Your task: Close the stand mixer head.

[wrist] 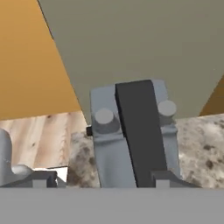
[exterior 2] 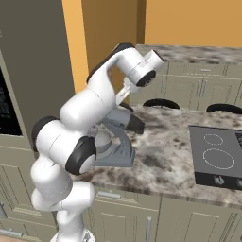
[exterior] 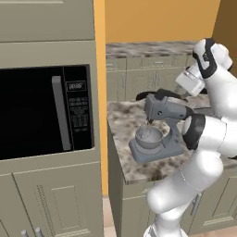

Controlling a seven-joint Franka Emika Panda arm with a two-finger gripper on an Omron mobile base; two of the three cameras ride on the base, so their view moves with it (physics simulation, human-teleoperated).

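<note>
Blue-grey stand mixer sits near the counter's front-left corner, flat base toward the front edge, round grey bowl on it. Stand mixer head above the bowl, tilted a bit up at the nose in the left base view, so not fully down by my read; beater hangs into or just over the bowl, hard to tell which. In the right base view the head is partly behind the arm, dark rear cap pointing toward the cooktop at the counter's right end.

Gripper is right on top of the head: hand view looks along its upper surface, a dark strip down the middle, two round studs either side. Finger tips barely poke up at the bottom of the hand view, well apart, nothing between them; fingers spread, I'd say, not clamped.

Handling, as judgement: head is rigid, hard shell, probably heavy-ish, pivots on the neck hinge. Smooth rounded top could slip. No pinch needed; press down on top near the nose end, far from the hinge, for leverage.

At the left: tall cabinet with microwave. Further back: orange wall.
</note>
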